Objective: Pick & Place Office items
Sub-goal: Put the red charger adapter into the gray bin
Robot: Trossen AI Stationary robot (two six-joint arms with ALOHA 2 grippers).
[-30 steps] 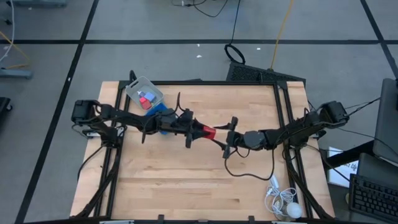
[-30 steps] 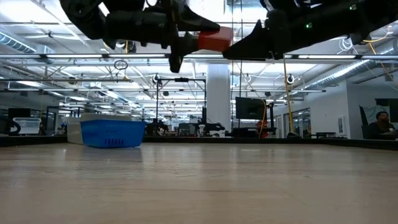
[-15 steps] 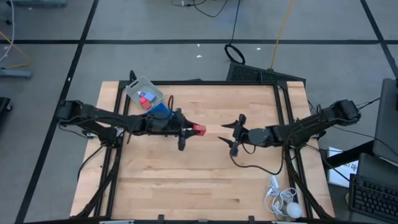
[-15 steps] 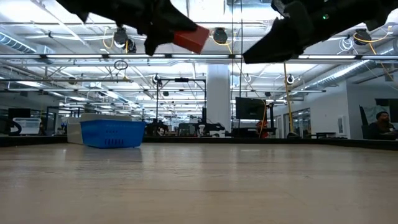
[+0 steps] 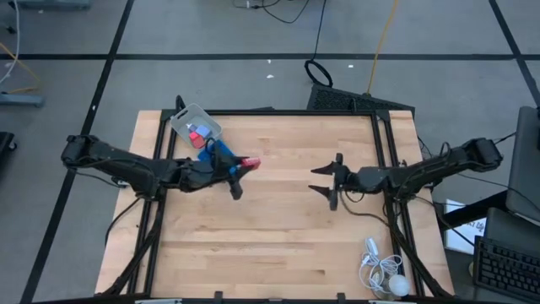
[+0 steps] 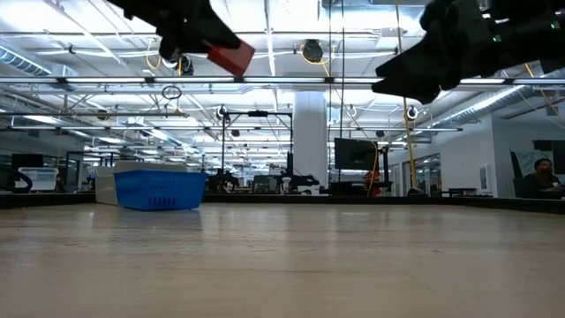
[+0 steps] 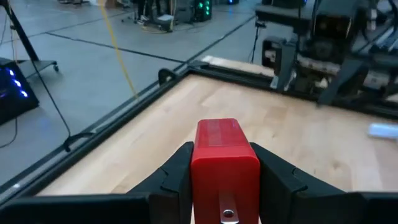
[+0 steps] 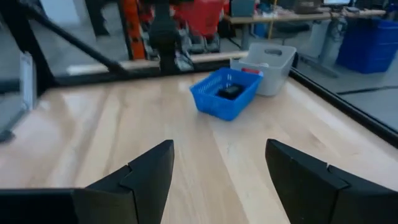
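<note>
left gripper: left gripper (image 5: 245,163) hangs above the table just beside the blue tray (image 5: 218,150), fingers (image 7: 280,180) clamped on either side of a red block (image 7: 224,160)
red block: held up in the air, well clear of the wood; the low view shows it high over the table (image 6: 282,265), with nothing under it
right gripper: right gripper (image 5: 325,179) waits over the right half of the table, well apart from the left one, jaws spread wide with nothing between them; its own camera sees bare wood between the fingers (image 8: 143,174), with the tray and box beyond
blue tray: sits at the far left of the table, touching or nearly touching a clear plastic box (image 5: 195,124); something dark lies in the tray (image 8: 225,93), too small for me to name
clear plastic box: already has a few small pieces in it, red and pale among them (image 5: 197,135), so some of the sorting looks done
step in hand: i'd call it the carry, with the block gripped and lifted and the arm reaching toward the two containers, the drop not yet made
which container: can't tell from where i stand whether the block is meant for the tray or the box; red pieces lie in the box, which hints that way
next move: seems to need the left arm to bring the block squarely over the chosen container, lower it inside the rim, then let the fingers part
watch for: the tray and box sit tight together, so a drop made off-centre could land on a rim or in the wrong one
elsewhere: a white corded gadget (image 5: 384,274) lies at the table's near right corner, far from both grippers
</note>
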